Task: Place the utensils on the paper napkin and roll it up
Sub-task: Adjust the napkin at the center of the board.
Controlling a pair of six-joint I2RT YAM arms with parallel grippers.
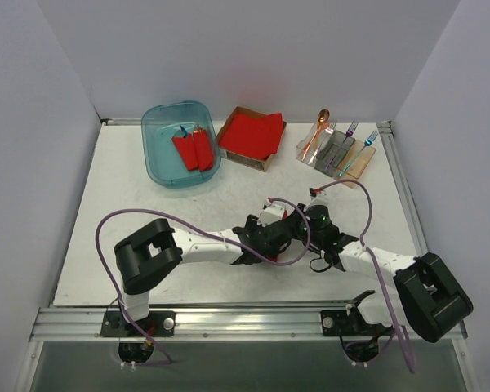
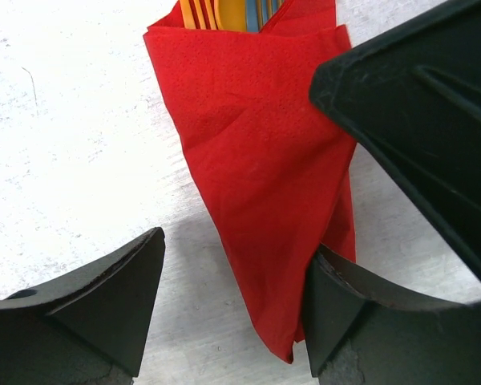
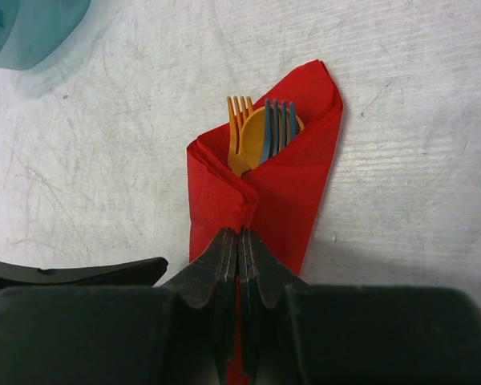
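Note:
The red paper napkin (image 3: 293, 188) lies on the white table, folded into a cone around the utensils. An orange fork (image 3: 238, 120), a yellow spoon (image 3: 252, 138) and a blue fork (image 3: 277, 120) stick out of its open end. My right gripper (image 3: 239, 237) is shut, pinching the napkin's overlapping fold. In the left wrist view the napkin's (image 2: 256, 160) narrow tail runs between the fingers of my open left gripper (image 2: 239, 253). Its right finger (image 2: 337, 297) touches the paper's edge, and the left one stands apart. From above, both grippers (image 1: 290, 229) meet at mid-table and hide the napkin.
A teal bin (image 1: 157, 163) at the back left holds red rolled bundles (image 1: 193, 149). A cardboard box with a red napkin stack (image 1: 251, 135) stands beside it. At the back right a rack (image 1: 339, 155) carries an orange spoon (image 1: 318, 131) and forks (image 1: 351, 131). Purple cables loop over both arms.

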